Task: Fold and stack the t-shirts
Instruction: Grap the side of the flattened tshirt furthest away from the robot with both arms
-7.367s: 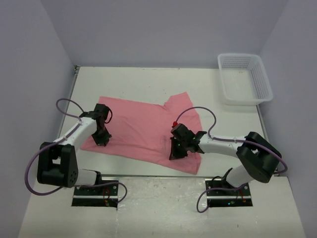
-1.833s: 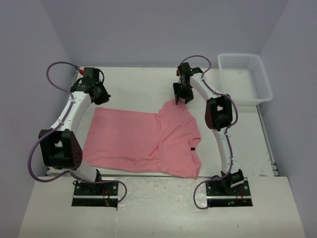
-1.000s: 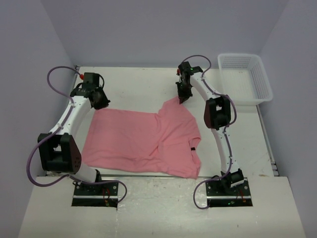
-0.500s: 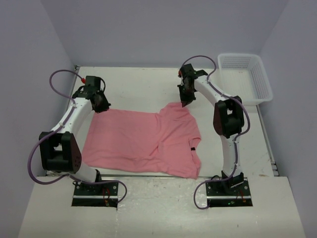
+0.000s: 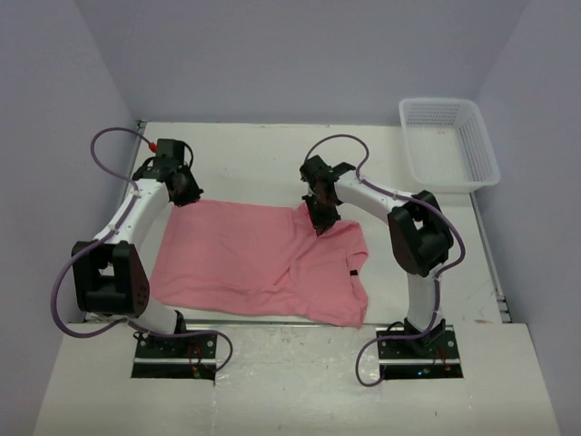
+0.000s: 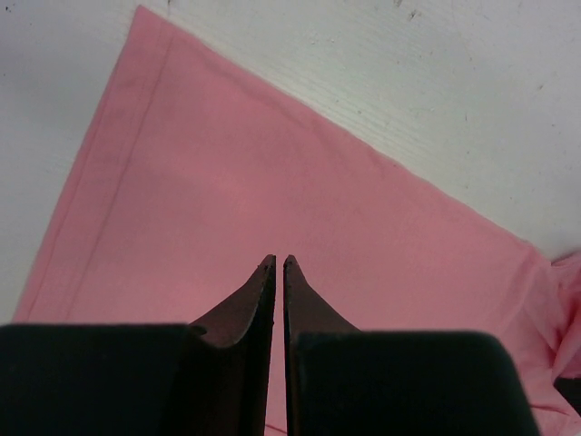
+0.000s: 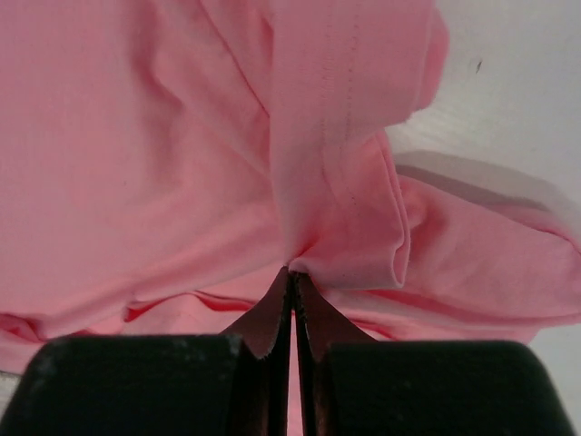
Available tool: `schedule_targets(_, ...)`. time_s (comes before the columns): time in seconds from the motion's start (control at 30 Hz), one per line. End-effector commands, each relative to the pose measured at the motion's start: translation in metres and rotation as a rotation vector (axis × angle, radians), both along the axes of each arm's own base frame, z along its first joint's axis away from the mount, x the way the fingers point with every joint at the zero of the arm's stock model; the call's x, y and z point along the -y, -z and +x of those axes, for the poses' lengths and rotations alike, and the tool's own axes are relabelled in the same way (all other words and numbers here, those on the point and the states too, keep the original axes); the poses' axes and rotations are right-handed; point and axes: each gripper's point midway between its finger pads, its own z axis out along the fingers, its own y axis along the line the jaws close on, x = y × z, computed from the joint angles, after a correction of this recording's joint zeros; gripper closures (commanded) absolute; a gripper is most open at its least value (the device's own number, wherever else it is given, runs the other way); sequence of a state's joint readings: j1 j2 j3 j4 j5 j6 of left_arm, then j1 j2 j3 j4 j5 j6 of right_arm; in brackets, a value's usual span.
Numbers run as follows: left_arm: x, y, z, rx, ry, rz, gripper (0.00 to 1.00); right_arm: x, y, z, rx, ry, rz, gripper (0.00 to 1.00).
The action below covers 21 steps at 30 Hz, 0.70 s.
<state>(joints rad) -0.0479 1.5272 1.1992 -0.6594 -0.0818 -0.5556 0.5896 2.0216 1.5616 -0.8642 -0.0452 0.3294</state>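
Presently we log: right tool (image 7: 292, 272) pinching bunched t-shirt (image 5: 245, 254); its long axis runs sideways toward closed left tool (image 6: 279, 261).

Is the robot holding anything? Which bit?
The right gripper pinches a hemmed fold at the far edge of the pink t-shirt. The left gripper is shut and seems to hold nothing.

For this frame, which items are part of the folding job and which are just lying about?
Part of the job: pink t-shirt, spread on the table; right claw, pinching a fold of it; left claw, shut above its far corner.
Just lying about: white mesh basket, at the table's far right corner.
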Motion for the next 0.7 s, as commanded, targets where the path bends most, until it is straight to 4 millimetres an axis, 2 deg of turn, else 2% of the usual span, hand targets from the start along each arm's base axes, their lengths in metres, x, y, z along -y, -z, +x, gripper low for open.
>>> schedule_targets(0.0, -0.002, -0.001, 0.008, 0.026, 0.012, 0.007, 0.93, -0.008, -0.023, -0.006, 0.073, 0.030, 0.048, 1.00)
schedule_targets(0.1, -0.001, 0.001, 0.008, 0.023, 0.015, 0.004, 0.93, -0.009, -0.022, -0.015, 0.093, 0.018, 0.035, 1.00)
schedule_targets(0.23, 0.000, 0.002, 0.008, 0.021, 0.020, -0.001, 0.93, -0.001, -0.024, -0.013, 0.137, 0.042, -0.005, 0.80)
schedule_targets(0.3, -0.001, 0.001, 0.009, 0.024, 0.022, 0.004, 0.93, 0.002, -0.026, -0.014, 0.144, 0.056, -0.019, 0.77)
schedule_targets(0.33, -0.001, 0.002, 0.008, 0.022, 0.021, 0.006, 0.93, 0.003, -0.026, -0.014, 0.148, 0.061, -0.023, 0.70)
schedule_targets(0.43, 0.000, -0.001, 0.009, 0.028, 0.023, 0.002, 0.93, 0.004, -0.028, -0.013, 0.161, 0.070, -0.022, 0.61)
schedule_targets(0.67, 0.000, -0.002, 0.010, 0.028, 0.030, 0.001, 0.93, 0.005, -0.032, -0.001, 0.184, 0.119, -0.051, 0.57)
